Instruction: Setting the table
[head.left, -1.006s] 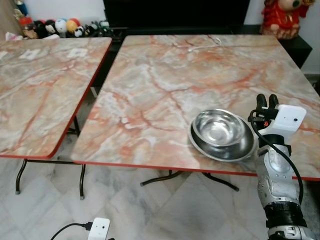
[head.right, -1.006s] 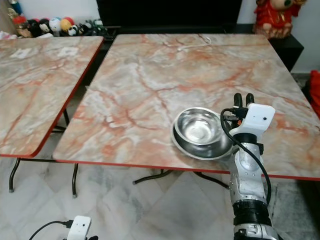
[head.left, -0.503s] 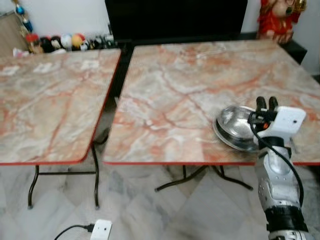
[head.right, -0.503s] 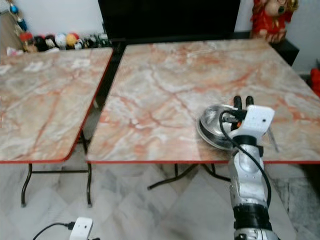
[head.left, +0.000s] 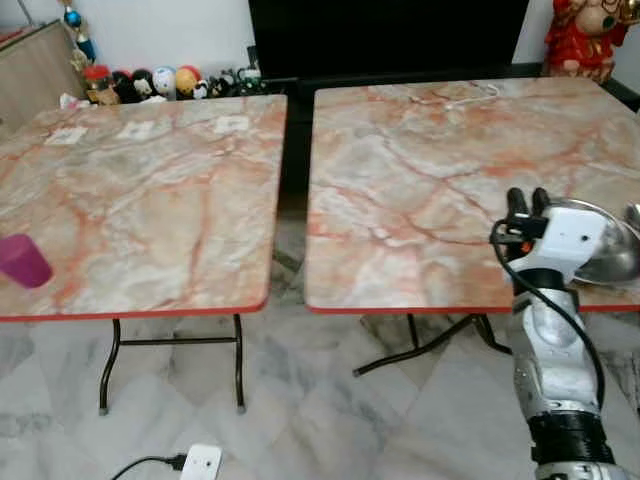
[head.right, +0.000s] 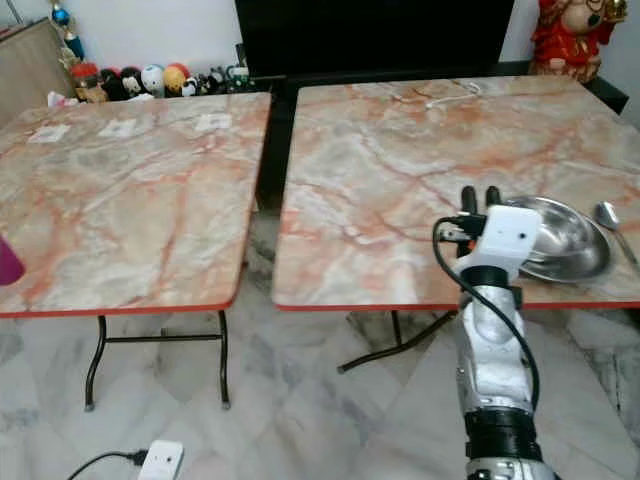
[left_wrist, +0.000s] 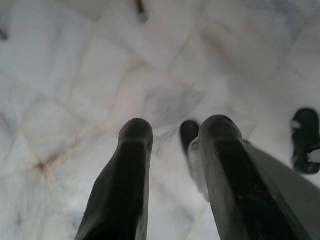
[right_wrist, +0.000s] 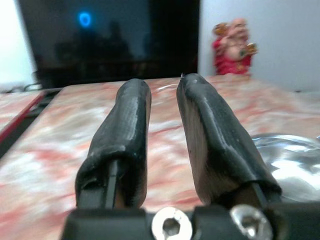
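From the head views, two marble-patterned tables with red edges stand side by side on a pale tiled floor (head.left: 330, 400); a pink cup (head.left: 22, 261) sits on the left table (head.left: 150, 190), shiny steel bowls (head.right: 565, 238) and a spoon (head.right: 610, 222) at the right table's (head.right: 400, 170) near right. The right wrist view shows the right gripper (right_wrist: 162, 95) slightly parted, empty, over the tabletop beside the bowls. The left wrist view shows the left gripper (left_wrist: 172, 135) open above the floor

The right arm (head.right: 492, 370) rises upright on the robot's right, silver forearm vertical, with a black cable looping beside the white wrist housing (head.right: 511, 236). The right gripper (head.right: 478, 198) points up and forward, its 2 black fingers (right_wrist: 125, 135) parted by a narrow gap, holding nothing. The left gripper (left_wrist: 172, 137) hangs pointing downward, its 2 fingers (left_wrist: 127, 170) apart and empty.
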